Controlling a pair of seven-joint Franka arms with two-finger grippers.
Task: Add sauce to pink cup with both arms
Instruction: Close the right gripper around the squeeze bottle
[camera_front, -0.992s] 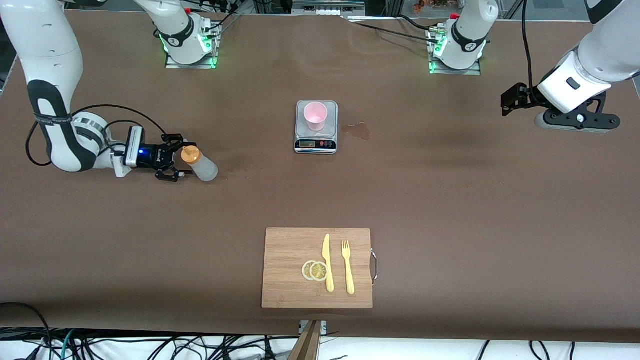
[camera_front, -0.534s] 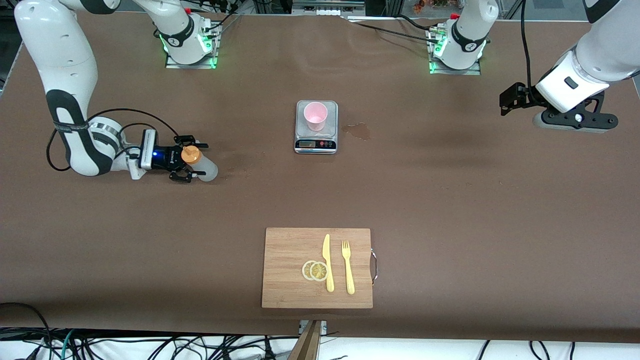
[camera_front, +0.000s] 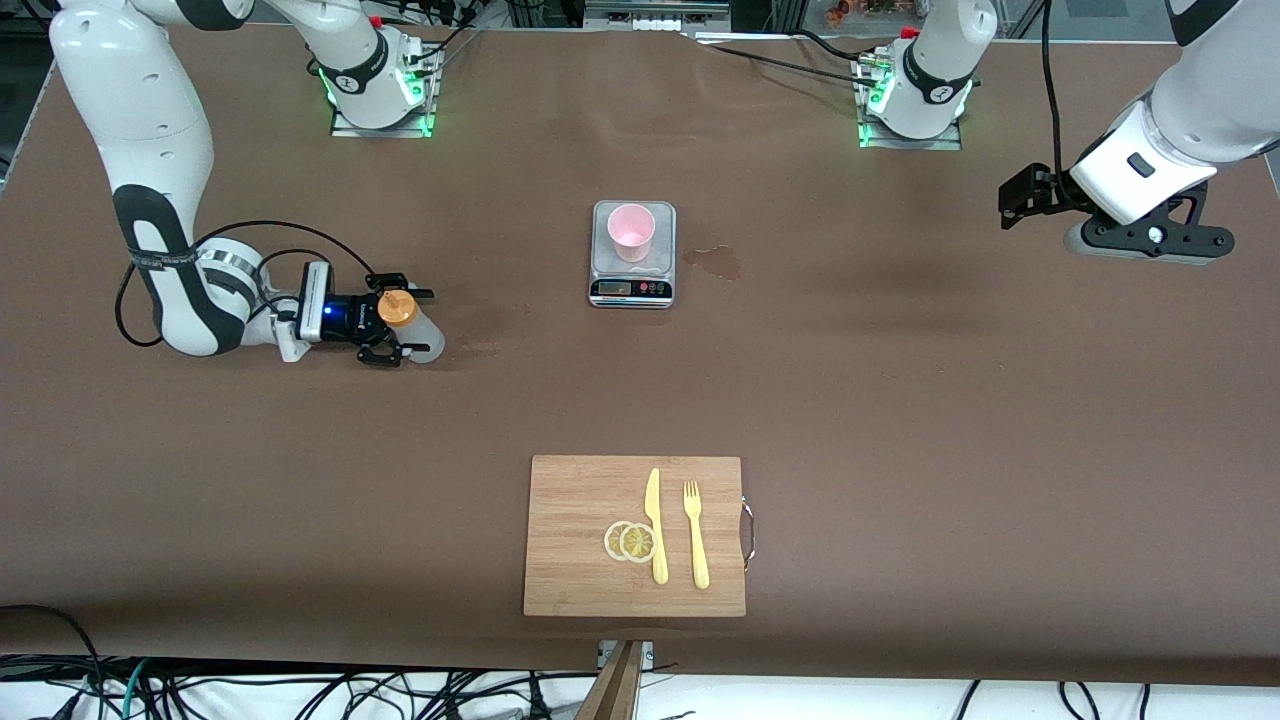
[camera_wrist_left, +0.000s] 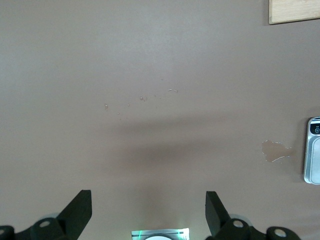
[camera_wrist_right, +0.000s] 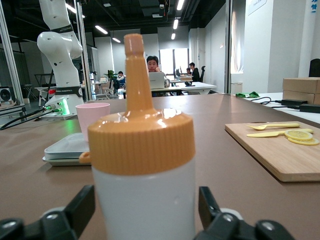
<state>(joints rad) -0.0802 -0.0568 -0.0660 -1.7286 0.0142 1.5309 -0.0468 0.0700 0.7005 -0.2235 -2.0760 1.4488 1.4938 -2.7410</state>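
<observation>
right claw (camera_front: 392, 325) spread around sauce (camera_wrist_right: 142, 165) | left claw (camera_wrist_left: 149, 212) spread, waiting | right wrist: fingers apart from bottle

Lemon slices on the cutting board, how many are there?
2. Both lemon slices lie on the wooden cutting board, overlapping each other beside the yellow knife, on its side toward the right arm's end of the table. I cannot tell whether another is hidden beneath them.
</observation>
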